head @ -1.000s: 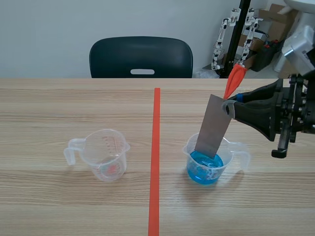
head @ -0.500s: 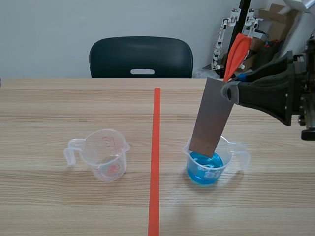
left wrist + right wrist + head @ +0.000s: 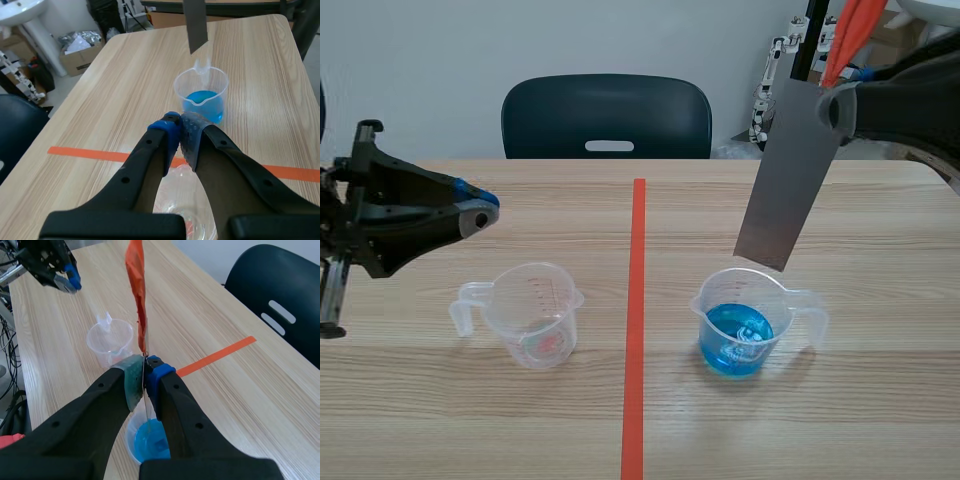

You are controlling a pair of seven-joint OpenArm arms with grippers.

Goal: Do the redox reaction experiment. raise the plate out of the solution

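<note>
A grey metal plate (image 3: 790,170) hangs tilted in the air, its lower edge just above the rim of the clear beaker of blue solution (image 3: 740,328). My right gripper (image 3: 835,100) is shut on the plate's top corner, where an orange-red strip (image 3: 855,30) sticks up. In the right wrist view the gripper (image 3: 145,374) pinches the plate edge-on, with the orange-red strip (image 3: 136,285) rising ahead of it and the blue beaker (image 3: 147,440) below. My left gripper (image 3: 480,212) is shut on nothing, raised above the table left of the empty beaker (image 3: 532,312). Its pads (image 3: 172,131) meet.
An orange-red tape line (image 3: 636,320) runs down the table between the two beakers. A black chair (image 3: 607,117) stands behind the far edge. The left wrist view shows the blue beaker (image 3: 201,97) ahead of the gripper with the plate (image 3: 195,25) above it.
The right gripper has lifted the plate up and out of the blue solution. The left arm has come into view from the left with its gripper shut.
</note>
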